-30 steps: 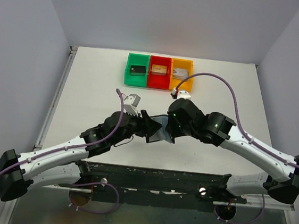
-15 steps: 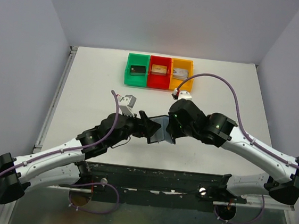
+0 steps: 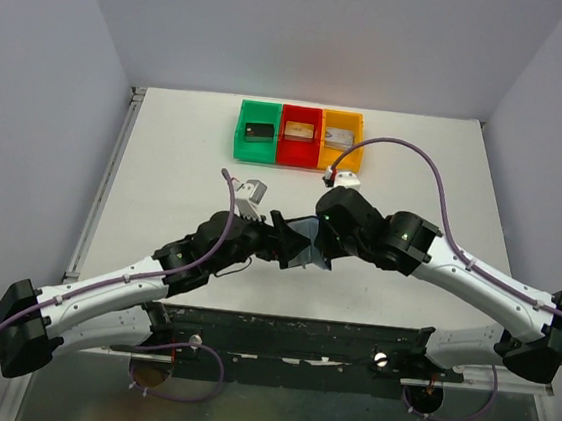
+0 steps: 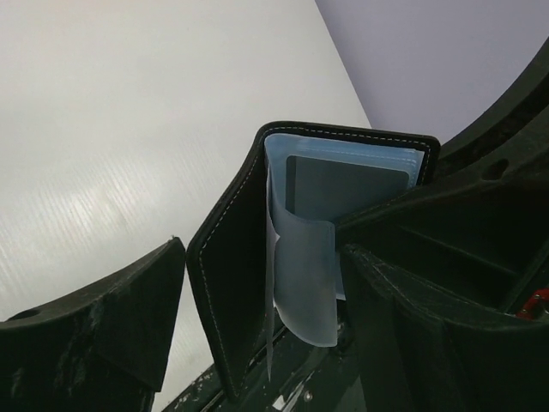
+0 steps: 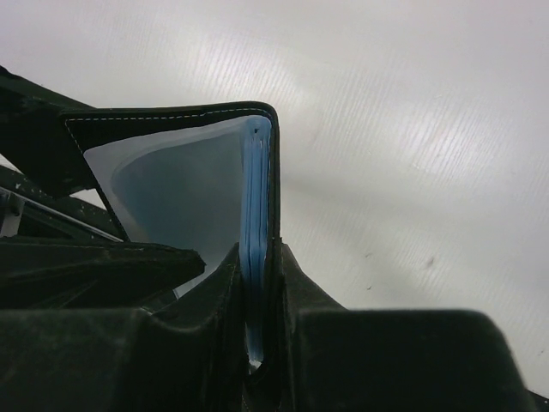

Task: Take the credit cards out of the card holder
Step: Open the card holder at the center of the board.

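White table point(image 3: 166, 158) — right hand point(image 5: 257, 262) pinches card holder point(image 5: 163, 184); left wrist alone shows card point(image 4: 343, 184).

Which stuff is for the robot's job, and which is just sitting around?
For the job: card holder, pinched by the right fingers; the card in its clear pocket; left fingers, open around it.
Just lying about: green bin, red bin, yellow bin, with a flat card in each.
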Motion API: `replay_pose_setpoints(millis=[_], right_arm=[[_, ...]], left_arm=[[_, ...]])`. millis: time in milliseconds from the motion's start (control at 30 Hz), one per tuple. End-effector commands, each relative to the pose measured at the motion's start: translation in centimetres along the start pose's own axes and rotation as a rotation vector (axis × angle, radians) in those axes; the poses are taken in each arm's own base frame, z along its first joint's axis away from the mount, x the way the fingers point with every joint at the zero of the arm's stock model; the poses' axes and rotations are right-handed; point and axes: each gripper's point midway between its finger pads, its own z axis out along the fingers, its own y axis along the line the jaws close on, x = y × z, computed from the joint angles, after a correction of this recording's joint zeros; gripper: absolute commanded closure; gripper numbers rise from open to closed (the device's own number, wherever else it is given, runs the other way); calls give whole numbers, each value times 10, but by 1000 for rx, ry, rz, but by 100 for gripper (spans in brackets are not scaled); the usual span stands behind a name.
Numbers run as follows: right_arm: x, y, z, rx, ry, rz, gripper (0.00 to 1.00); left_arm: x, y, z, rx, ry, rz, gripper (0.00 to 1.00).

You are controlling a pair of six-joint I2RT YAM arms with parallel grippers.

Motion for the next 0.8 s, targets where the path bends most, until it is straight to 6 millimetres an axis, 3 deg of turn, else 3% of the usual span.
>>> replay_pose_setpoints(millis=[0,267,467,667,733,767], right_arm=[[-3,-1,2,34,-4,-13,100],[-5,-1,-2,25,-10,-16,100],[-1,11,-6,-61,-8,0,100],[-3,27,-14,-156,-9,22,100],[-5,34,-18,-210,-22,33,100],[-5,38,-19,-244,-32,38,100]], left_arm=[[2,-16,4,47,38,-8,19],[2,-3,5,-42,50,24,39],[-4,2,-3,-54,13,43,74],[-1,8,-9,-65,19,63,81],[-2,3,-12,-37,21,76,89],[-3,1,-14,-23,22,84,97]])
